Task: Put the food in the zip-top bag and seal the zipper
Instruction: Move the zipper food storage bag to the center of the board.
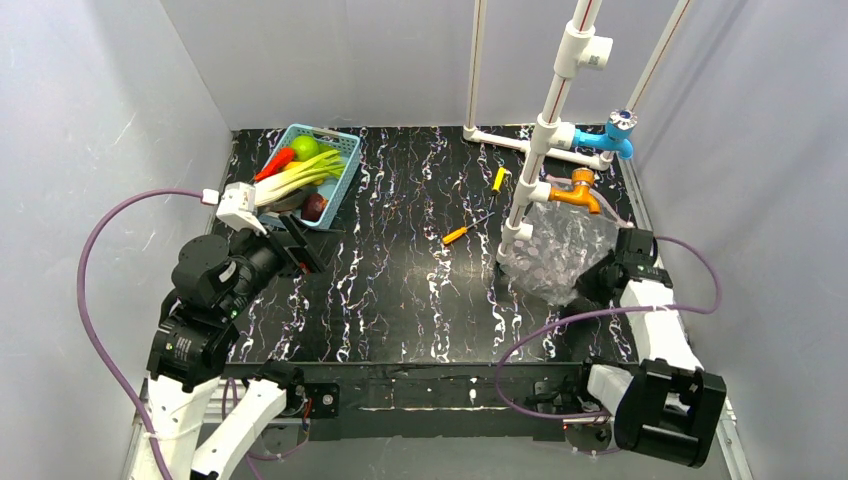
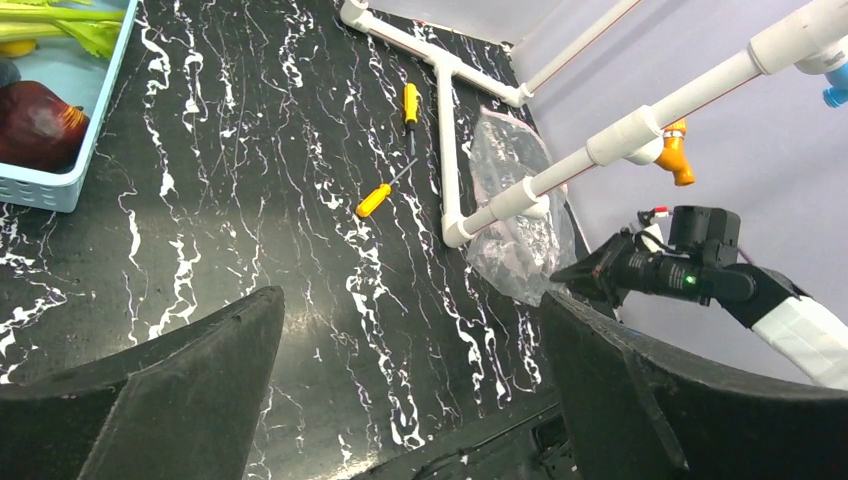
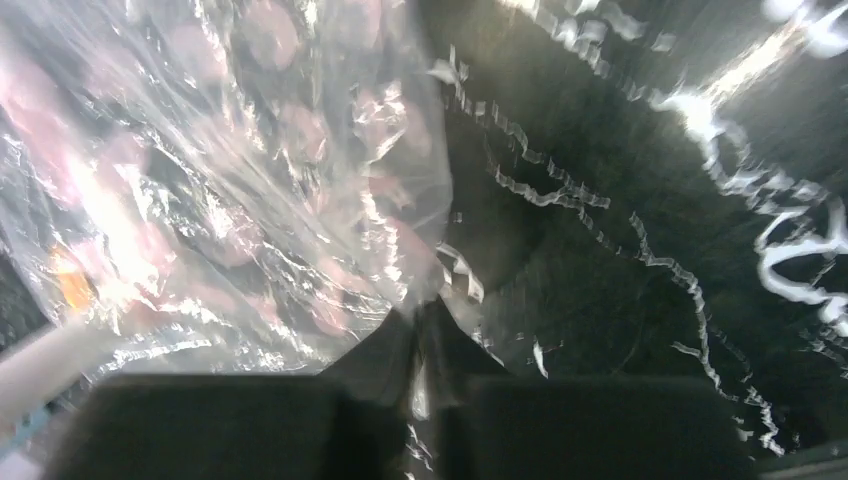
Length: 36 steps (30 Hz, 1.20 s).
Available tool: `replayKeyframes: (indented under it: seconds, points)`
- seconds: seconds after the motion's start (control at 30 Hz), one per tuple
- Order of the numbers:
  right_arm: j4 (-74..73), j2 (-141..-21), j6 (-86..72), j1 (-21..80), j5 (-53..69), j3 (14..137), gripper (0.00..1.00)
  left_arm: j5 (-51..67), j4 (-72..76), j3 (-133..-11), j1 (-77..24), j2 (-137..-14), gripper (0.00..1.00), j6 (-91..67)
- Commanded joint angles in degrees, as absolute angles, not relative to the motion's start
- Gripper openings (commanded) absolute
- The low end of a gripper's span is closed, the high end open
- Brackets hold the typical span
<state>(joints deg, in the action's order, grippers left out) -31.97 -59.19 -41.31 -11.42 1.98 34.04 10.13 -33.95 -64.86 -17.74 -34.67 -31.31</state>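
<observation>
Food (image 1: 300,176) in basket (image 1: 348,158) far left; zip-top bag (image 1: 560,255) right (beside pipe frame (image 1: 541,150)); tools (image 1: 455,235) between

Between the jaws of the left gripper (image 2: 412,295) we see an orange-handled screwdriver (image 2: 372,200), a yellow tool (image 2: 410,103) beyond it, a blue basket (image 2: 40,190) leftward.

Black tabletop (image 1: 400,290) veined with white marbling, enclosed on the left, far and right sides by plain pale grey-lavender walls (image 1: 350,60). A white PVC pipe frame (image 1: 545,130) stands at far right, bearing a blue tap (image 1: 612,140) and an orange tap (image 1: 580,192). Lighting is even.
</observation>
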Motion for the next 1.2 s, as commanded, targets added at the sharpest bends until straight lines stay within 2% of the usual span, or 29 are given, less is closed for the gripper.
replayKeyframes:
  seconds: [0.0,0.23,0.33,0.47,0.57,0.7,0.83,1.0,1.03,1.07,1.17]
  points:
    - [-33.94,-52.01,-40.17,-9.06,12.58,30.92,0.01,10.12,-34.74,-65.13,-17.44,-36.0,0.99,-28.61]
    - [-41.23,-44.41,-39.28,1.19,18.38,31.06,0.01,9.24,-34.76,-64.55,-17.42,-37.41,1.0,-27.59]
    - [-39.25,-41.29,-42.08,13.97,20.23,30.17,0.01,9.11,-34.48,-64.2,-17.45,-38.38,0.99,-27.11]
    - [-25.91,-40.14,-45.77,36.39,18.67,27.03,0.01,7.96,-33.96,-62.92,-17.45,-39.22,0.99,-26.92]
    - [-18.28,-47.99,-45.31,54.3,12.91,29.78,0.01,7.75,-33.86,-62.29,-17.44,-39.33,1.0,-27.78]
    - [-19.15,-68.03,-38.78,71.06,4.84,44.68,0.01,7.58,-34.39,-61.68,-17.44,-38.75,0.99,-28.94]
    - [-18.81,-83.74,-31.56,73.87,4.78,59.06,0.01,6.77,-35.98,-62.06,-17.48,-38.13,0.99,-29.72]
    - [-21.88,-90.86,-26.36,73.98,3.95,66.3,0.02,5.62,-40.6,-64.65,-17.49,-37.66,0.99,-29.09]
    - [-21.58,-91.04,-26.35,73.98,4.21,66.03,0.05,4.97,-41.24,-64.7,-17.49,-37.4,0.99,-28.91]
    - [-21.54,-90.96,-26.62,73.91,4.31,65.59,0.12,4.22,-41.91,-64.55,-17.48,-37.11,1.0,-28.8]
    - [-21.76,-89.27,-26.63,73.47,2.91,62.85,0.41,2.78,-42.74,-63.08,-17.41,-36.6,0.99,-29.7]
